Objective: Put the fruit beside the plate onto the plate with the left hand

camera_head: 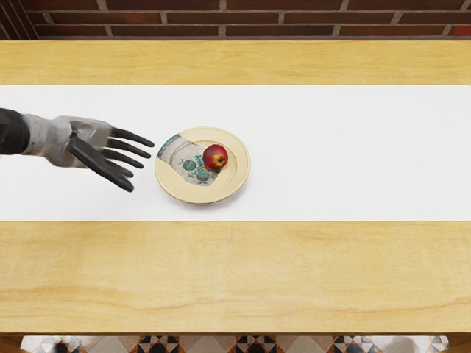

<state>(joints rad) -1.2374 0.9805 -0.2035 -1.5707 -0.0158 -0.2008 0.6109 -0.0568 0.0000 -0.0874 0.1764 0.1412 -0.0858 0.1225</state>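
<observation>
A red apple (215, 157) lies on the cream plate (234, 179), near its middle, over a green printed pattern. The plate stands on the white runner a little left of the table's centre. My left hand (121, 156) hovers just left of the plate, its arm coming in from the left edge. Its dark fingers are spread, pointing toward the plate's rim, and hold nothing. A small gap separates the fingertips from the plate. The right arm does not show.
A white runner (353, 154) crosses the wooden table (235, 272) from left to right. A brick wall (235, 18) runs behind the far edge. Patterned floor tiles show below the near edge.
</observation>
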